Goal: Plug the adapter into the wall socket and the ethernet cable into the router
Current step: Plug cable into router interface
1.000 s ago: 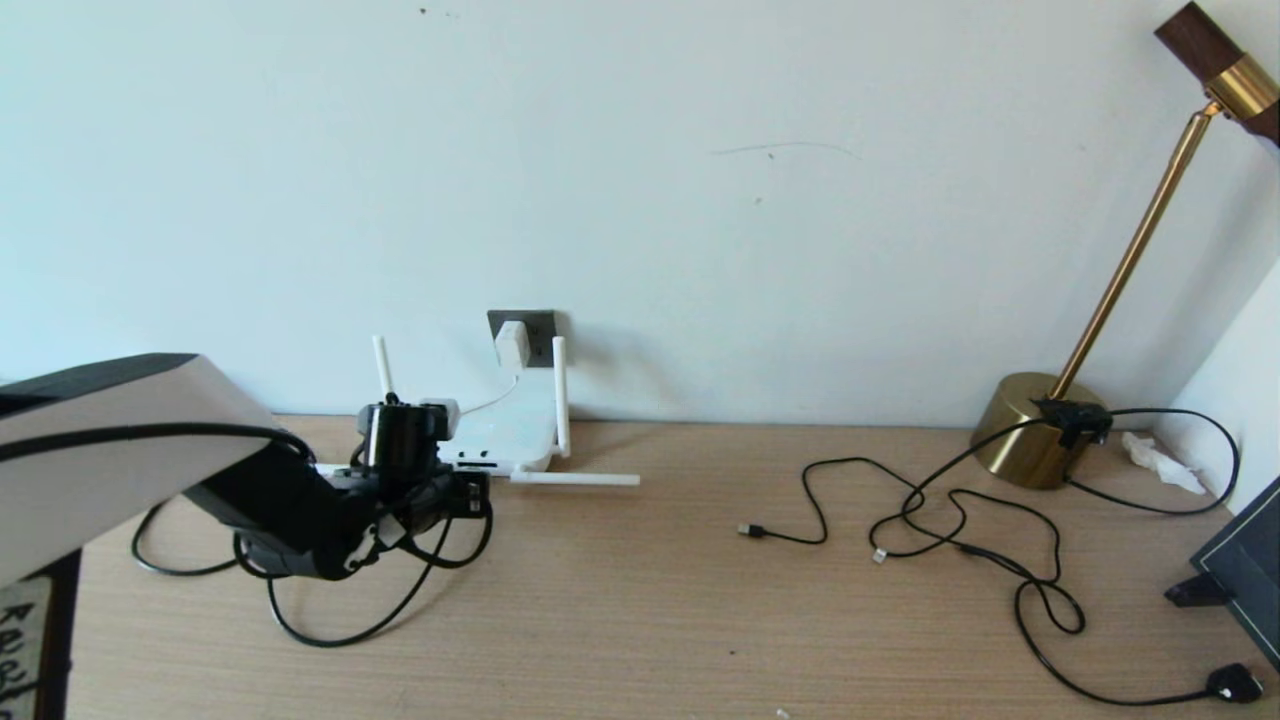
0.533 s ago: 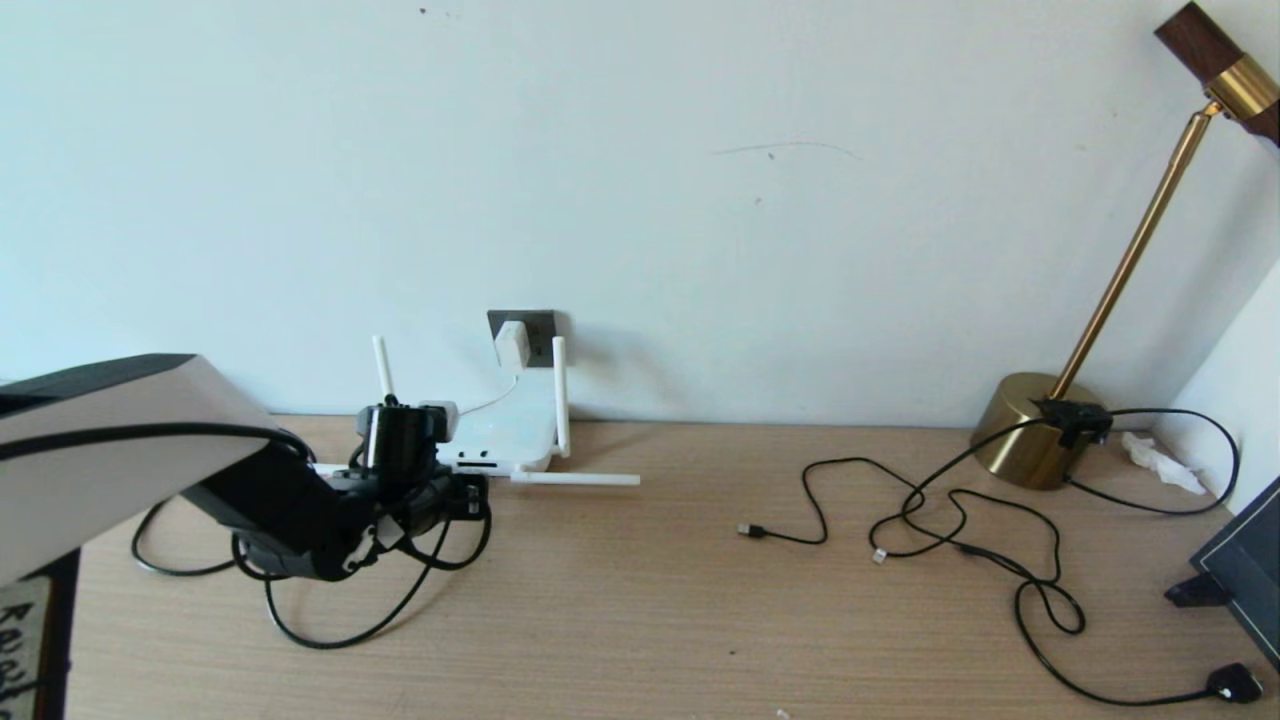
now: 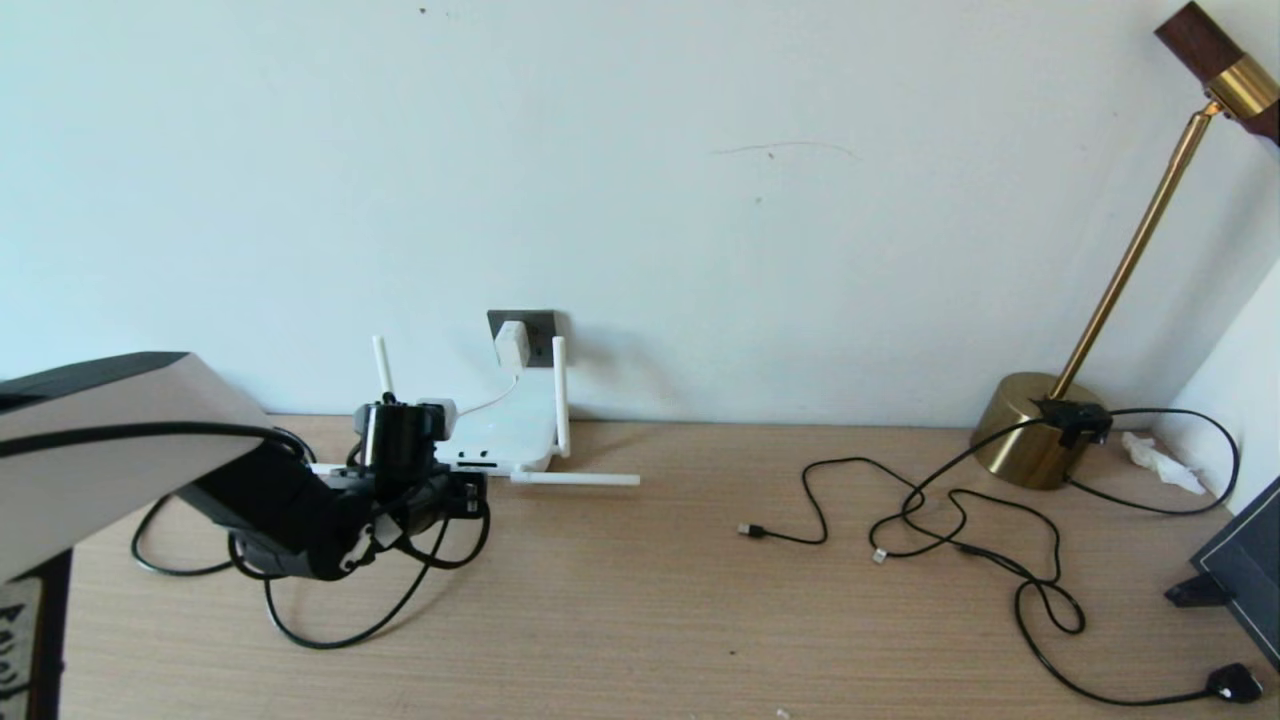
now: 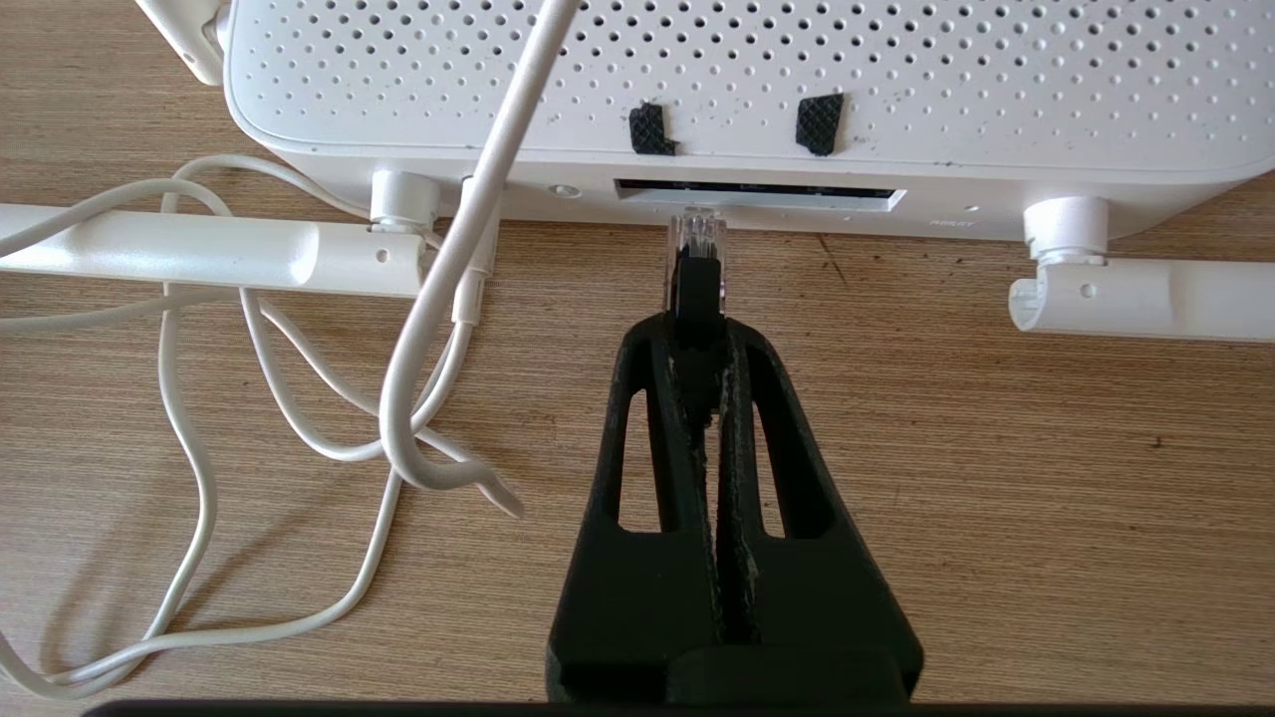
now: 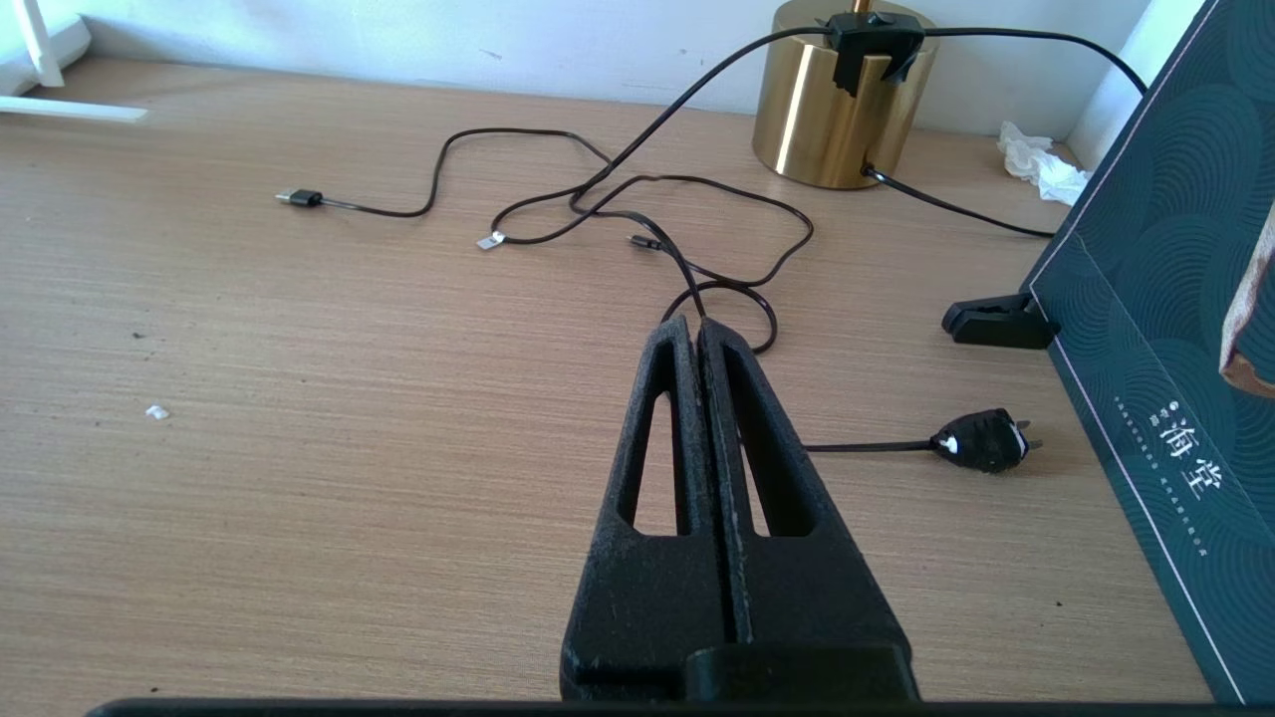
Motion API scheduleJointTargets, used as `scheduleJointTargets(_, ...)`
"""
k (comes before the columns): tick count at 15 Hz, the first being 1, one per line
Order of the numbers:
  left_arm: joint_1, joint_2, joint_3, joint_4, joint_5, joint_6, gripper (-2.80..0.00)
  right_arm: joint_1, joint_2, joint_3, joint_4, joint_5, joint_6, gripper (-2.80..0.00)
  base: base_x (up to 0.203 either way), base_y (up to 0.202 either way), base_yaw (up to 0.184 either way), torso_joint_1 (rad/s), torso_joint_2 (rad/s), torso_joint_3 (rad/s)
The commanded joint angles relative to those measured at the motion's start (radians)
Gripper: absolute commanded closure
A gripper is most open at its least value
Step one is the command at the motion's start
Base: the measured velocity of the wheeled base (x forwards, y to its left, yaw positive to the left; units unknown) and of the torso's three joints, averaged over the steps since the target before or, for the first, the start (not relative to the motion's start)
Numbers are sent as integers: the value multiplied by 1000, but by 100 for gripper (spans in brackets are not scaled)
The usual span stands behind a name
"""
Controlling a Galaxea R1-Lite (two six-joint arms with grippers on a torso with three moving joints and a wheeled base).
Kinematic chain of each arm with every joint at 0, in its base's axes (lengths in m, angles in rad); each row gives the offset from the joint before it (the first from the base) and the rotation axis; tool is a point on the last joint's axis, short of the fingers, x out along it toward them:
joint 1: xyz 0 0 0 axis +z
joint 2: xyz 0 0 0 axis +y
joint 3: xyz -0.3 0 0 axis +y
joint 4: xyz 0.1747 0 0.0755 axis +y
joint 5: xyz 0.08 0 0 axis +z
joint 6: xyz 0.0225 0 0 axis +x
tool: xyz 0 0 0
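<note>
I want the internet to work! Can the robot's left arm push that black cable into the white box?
Probably yes. The left gripper grips the ethernet cable, its clear tip right at the router's port slot, with nothing between.

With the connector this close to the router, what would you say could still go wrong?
1. The left gripper pinches the ethernet cable just behind its clear tip, which sits at the lip of the router port slot; a slight tilt could jam it against the edge.
2. The router lies loose on the table, so pushing may slide it back.
3. The white cord loops close beside the gripper and could snag.
</note>
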Motion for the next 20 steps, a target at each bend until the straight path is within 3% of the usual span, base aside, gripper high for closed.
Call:
scheduleJointTargets(1,0,-7,4,-4,2,0,0,0,0,0,0,1,-1,0,0,0,0,0,0,0)
scheduleJointTargets(20,3,-16,11,-4,2,0,0,0,0,0,0,1,-1,0,0,0,0,0,0,0)
